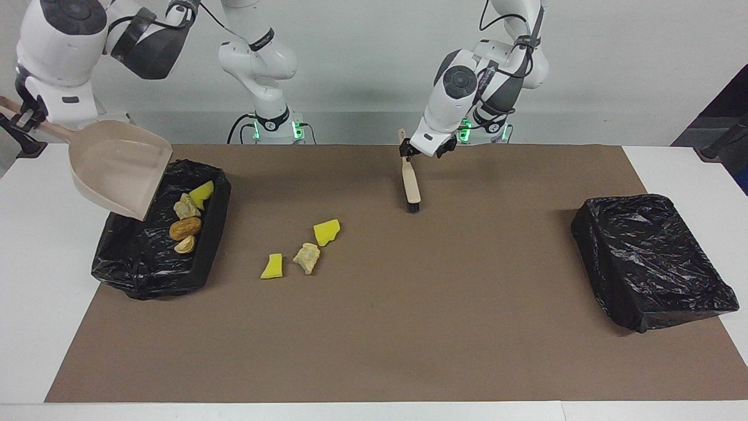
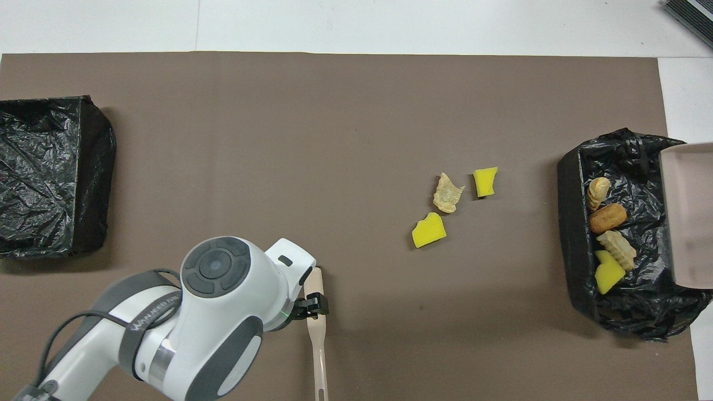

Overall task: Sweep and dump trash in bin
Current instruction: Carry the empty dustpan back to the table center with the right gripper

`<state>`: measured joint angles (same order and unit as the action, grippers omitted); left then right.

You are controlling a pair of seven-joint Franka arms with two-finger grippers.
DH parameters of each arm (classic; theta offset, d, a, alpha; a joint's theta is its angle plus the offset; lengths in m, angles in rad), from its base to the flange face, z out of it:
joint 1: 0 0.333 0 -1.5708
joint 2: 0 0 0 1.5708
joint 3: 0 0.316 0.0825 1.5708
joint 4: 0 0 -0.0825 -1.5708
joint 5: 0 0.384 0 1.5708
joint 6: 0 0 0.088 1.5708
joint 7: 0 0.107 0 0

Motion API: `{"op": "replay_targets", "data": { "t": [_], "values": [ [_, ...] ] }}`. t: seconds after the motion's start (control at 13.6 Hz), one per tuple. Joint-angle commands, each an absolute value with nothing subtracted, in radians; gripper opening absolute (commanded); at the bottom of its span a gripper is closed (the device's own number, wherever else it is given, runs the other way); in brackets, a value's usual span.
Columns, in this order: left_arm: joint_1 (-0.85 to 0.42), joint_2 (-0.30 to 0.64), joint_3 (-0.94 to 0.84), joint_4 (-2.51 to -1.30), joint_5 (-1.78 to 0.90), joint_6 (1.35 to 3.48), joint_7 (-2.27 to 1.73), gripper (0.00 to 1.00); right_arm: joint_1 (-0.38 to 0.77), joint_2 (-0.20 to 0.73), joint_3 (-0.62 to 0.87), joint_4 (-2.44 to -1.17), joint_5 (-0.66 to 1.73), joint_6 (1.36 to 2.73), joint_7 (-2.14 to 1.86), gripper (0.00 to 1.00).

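Jaws: right gripper (image 1: 23,117) is clamped on the handle of the beige plastic dustpan (image 1: 117,169). Left gripper (image 1: 425,150) is open, both fingers in the air above the brush, clear of its handle.

- Dustpan is in the air, tilted mouth-down. Its lip is over the black-bag-lined bin (image 1: 198,263) at the right arm's end of the brown paper mat (image 1: 409,321). The bin sits at that edge of the mat, partly off it onto the white tabletop (image 1: 35,292).
- Four scraps of trash lie in that bin in a row: yellow sponge chunk (image 1: 201,192), pale beige lump (image 1: 186,206), orange-brown bread-like lump (image 1: 185,228), small pale lump (image 1: 185,244).
- Three scraps lie on the mat beside the bin, toward mid-mat, bunched but apart: small yellow sponge piece (image 1: 272,266), crumpled beige lump (image 1: 307,257), larger yellow sponge piece (image 1: 326,231). The larger piece is the one nearest the robots.
- Wooden-handled brush with black bristles (image 1: 412,181) lies flat on the mat near its robot-side edge, about mid-length. Bristles point away from the robots. The left gripper is above its handle end.
- Second black-bagged bin (image 1: 648,263) is at the mat's edge at the left arm's end, well apart from everything else.
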<state>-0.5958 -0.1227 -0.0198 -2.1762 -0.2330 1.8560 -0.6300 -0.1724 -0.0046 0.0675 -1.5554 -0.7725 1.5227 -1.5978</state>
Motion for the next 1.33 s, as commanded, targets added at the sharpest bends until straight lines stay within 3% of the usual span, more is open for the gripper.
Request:
{"op": "replay_targets", "data": {
  "t": [0.0, 0.15, 0.29, 0.81, 1.25],
  "values": [
    [-0.476, -0.120, -0.026, -2.065, -0.201, 1.740, -0.540, 1.00, -0.175, 0.018, 0.112, -1.523, -0.573, 1.508, -1.390, 0.00],
    [-0.396, -0.118, -0.026, -2.030, -0.186, 1.720, -0.435, 1.00, -0.146, 0.017, 0.139, -1.532, -0.418, 1.534, -1.089, 0.00],
    [-0.336, -0.118, -0.026, -2.017, -0.158, 1.732, -0.338, 1.00, -0.030, 0.060, 0.144, -1.531, -0.359, 1.542, -0.787, 0.00],
    [-0.123, -0.084, -0.026, -1.890, -0.110, 1.698, -0.097, 1.00, 0.227, 0.328, 0.144, -1.448, -0.014, 1.764, 0.079, 0.00],
    [-0.095, -0.051, -0.026, -1.726, -0.039, 1.559, 0.000, 1.00, 0.432, 0.530, 0.144, -1.381, 0.130, 1.920, 0.478, 0.00]
  ]
}}
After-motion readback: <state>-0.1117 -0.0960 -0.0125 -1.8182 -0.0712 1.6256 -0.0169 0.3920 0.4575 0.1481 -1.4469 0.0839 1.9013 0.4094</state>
